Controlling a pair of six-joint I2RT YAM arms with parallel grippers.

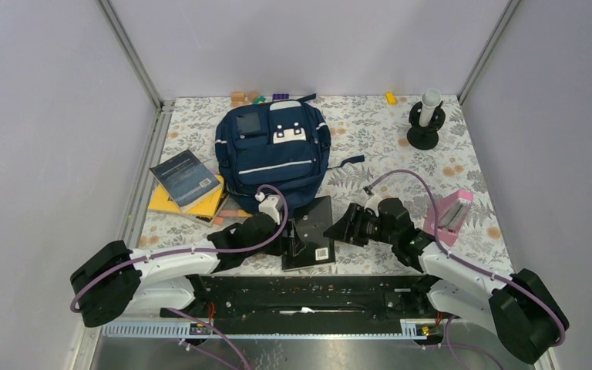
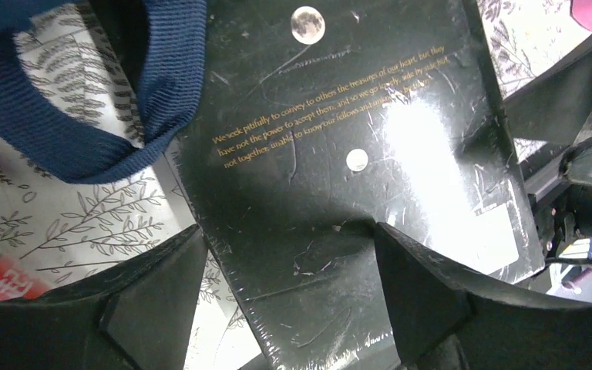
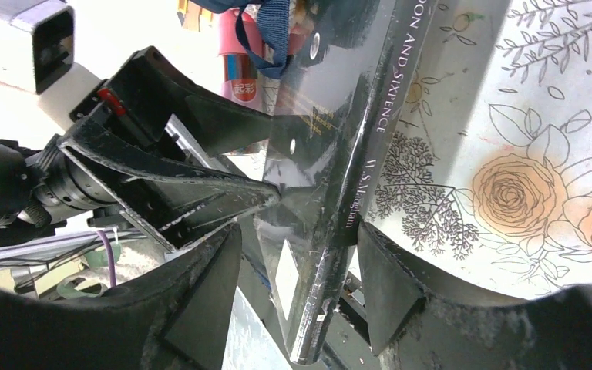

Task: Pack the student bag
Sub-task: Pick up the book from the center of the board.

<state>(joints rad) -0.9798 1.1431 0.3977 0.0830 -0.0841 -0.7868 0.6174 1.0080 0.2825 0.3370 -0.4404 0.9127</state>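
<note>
The student bag [image 1: 274, 150], a navy-blue backpack, lies flat at the middle back of the table, and one of its straps [image 2: 123, 116] loops beside the book. A black shrink-wrapped book [image 1: 312, 231] lies in front of the bag with its near end close to the table's front edge. My left gripper [image 2: 289, 285] is open over the book's left edge. One fingertip [image 2: 389, 247] rests on the cover and the other is off to the side. My right gripper [image 3: 297, 285] stands open astride the book's spine [image 3: 354, 200], with a gap at its left finger.
A stack of books [image 1: 189, 185], grey over yellow, lies left of the bag. A pink box [image 1: 451, 212] sits by the right arm. A black stand with a white cylinder [image 1: 425, 119] is at the back right. Small coloured blocks [image 1: 247, 97] line the back edge.
</note>
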